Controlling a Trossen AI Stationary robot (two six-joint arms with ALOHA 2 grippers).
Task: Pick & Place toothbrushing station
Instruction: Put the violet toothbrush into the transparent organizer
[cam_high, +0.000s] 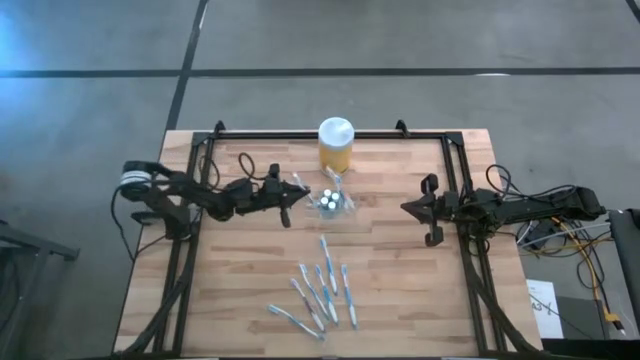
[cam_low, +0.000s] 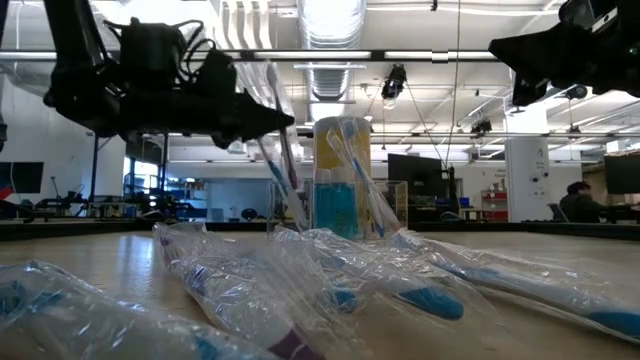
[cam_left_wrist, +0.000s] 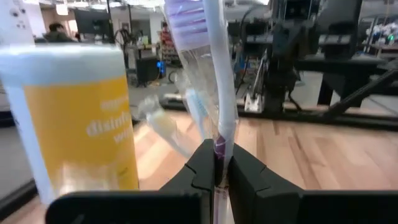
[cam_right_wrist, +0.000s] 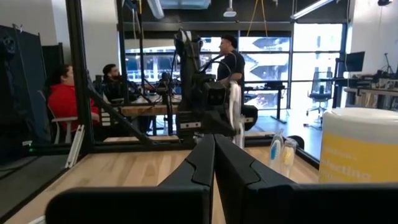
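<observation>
Your left gripper (cam_high: 292, 198) fingers pinched wrapped toothbrush (cam_left_wrist: 214, 93) beside clear holder (cam_high: 331, 203), mid-desk near yellow jar (cam_high: 335, 146). Right gripper (cam_high: 410, 208) fingers closed, empty. Loose toothbrushes (cam_high: 322, 290) remained near front edge.

The wrapped toothbrush's (cam_left_wrist: 214, 93) head is cut off above.

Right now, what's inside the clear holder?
The holder shows a few white-capped round pieces from above, and two wrapped toothbrushes stand in it. Its bottom is hidden. The left hand grips another toothbrush beside it.
</observation>
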